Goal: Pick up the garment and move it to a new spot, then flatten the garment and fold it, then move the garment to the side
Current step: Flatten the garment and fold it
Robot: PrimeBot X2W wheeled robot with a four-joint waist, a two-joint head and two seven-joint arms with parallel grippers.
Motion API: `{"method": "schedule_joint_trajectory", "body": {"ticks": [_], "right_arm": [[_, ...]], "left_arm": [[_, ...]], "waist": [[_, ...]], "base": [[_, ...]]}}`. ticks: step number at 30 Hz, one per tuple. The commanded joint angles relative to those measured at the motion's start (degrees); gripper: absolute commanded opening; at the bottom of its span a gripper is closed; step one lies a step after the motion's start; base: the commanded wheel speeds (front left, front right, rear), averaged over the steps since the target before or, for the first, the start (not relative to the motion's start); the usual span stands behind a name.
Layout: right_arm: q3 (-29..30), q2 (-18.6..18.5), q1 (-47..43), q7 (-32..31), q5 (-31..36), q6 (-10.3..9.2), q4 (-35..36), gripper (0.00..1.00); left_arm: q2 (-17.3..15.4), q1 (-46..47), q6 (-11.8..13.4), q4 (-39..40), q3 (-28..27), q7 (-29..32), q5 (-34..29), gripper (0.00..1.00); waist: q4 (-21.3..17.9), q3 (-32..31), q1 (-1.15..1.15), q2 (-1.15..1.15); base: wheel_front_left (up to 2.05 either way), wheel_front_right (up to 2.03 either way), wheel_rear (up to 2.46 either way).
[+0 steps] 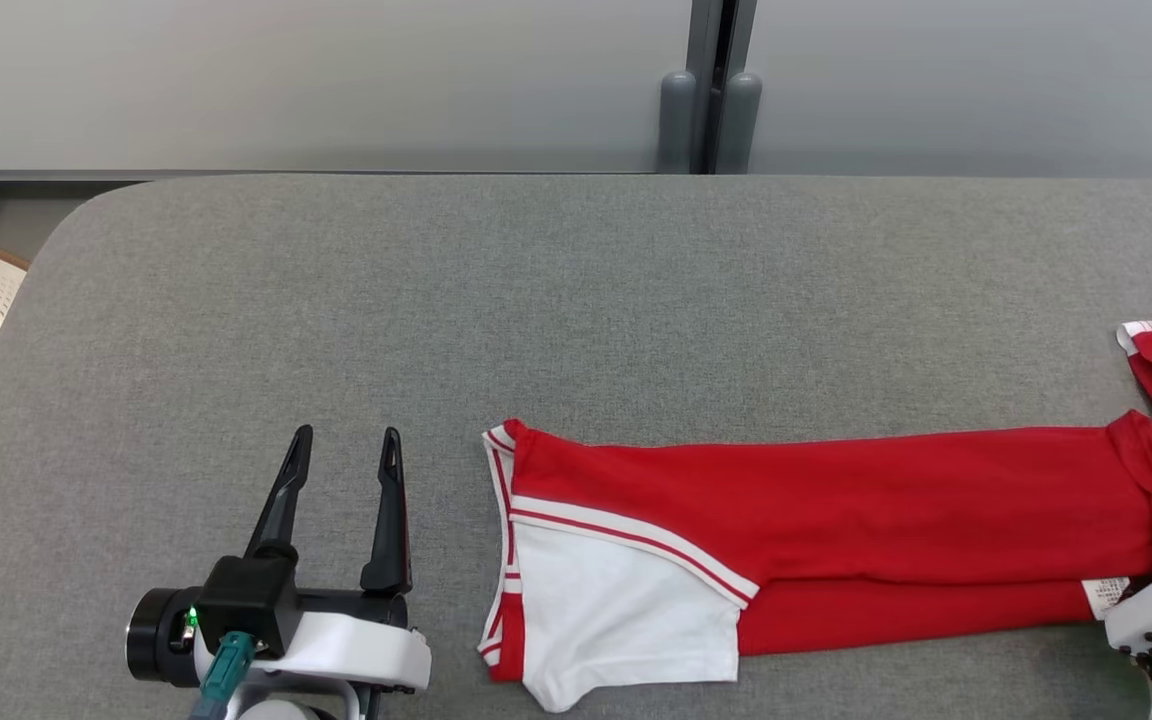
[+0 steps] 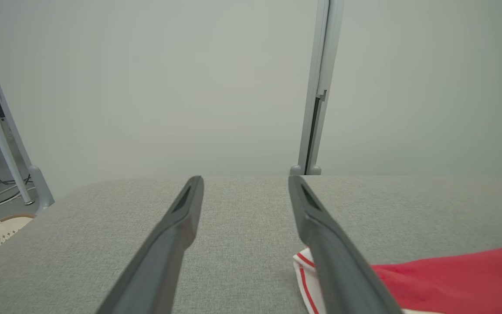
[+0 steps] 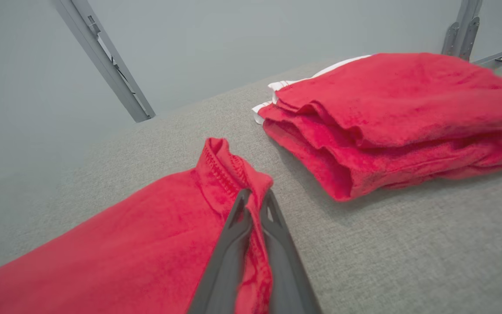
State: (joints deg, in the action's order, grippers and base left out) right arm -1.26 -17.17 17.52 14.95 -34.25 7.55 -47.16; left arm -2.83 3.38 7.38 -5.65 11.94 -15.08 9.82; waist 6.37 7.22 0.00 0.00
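The red and white garment [image 1: 836, 520] is seen laid flat and folded lengthwise into a long strip on the grey surface [image 1: 536, 300], so the moving and flattening are judged done and the folding part done; a crosswise fold and the move to the side are judged left; the strip is stretched along the near edge, from the middle towards the near right corner, near a folded red garment [image 3: 399, 113] at the right edge; its right end hem is pinched between the clenched fingers of the right pincer [image 3: 255, 198]; the left pincer [image 1: 348, 440] is held released and empty, just beside the strip's left end, towards the near left corner, not touching it.
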Motion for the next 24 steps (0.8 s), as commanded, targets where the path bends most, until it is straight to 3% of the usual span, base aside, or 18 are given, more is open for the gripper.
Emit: {"method": "schedule_joint_trajectory", "body": {"ticks": [1, 7, 14, 24], "right_arm": [[1.29, 0.25, -0.41, 0.29, 2.04, -0.10, 0.09, 0.00], [1.49, 1.24, -0.51, 0.29, 3.59, -0.10, 2.34, 0.00], [-1.08, 4.29, 0.78, -1.51, -0.57, -0.08, 10.17, 0.00], [-12.45, 12.75, -2.67, -11.50, -3.79, -0.07, 27.53, 0.00]], "left_arm": [[-0.19, -0.46, -0.08, 0.03, -0.25, -0.07, 0.48, 1.00], [-0.19, -0.96, -0.26, -0.24, -0.55, -0.07, 0.87, 1.00], [-0.18, -2.12, -0.77, -0.50, -1.31, -0.07, 1.62, 1.00], [-0.20, -2.69, -1.05, -0.49, -0.68, -0.06, 2.81, 1.00]], "waist": [[-0.02, -0.53, 0.00, 0.00], [-0.15, -1.74, 0.00, 0.00], [-0.45, -3.90, 0.00, 0.00], [1.78, -4.76, 0.00, 0.00]], "base": [[0.00, 0.00, 0.00], [0.00, 0.00, 0.00], [0.00, 0.00, 0.00], [0.00, 0.00, 0.00]]}}
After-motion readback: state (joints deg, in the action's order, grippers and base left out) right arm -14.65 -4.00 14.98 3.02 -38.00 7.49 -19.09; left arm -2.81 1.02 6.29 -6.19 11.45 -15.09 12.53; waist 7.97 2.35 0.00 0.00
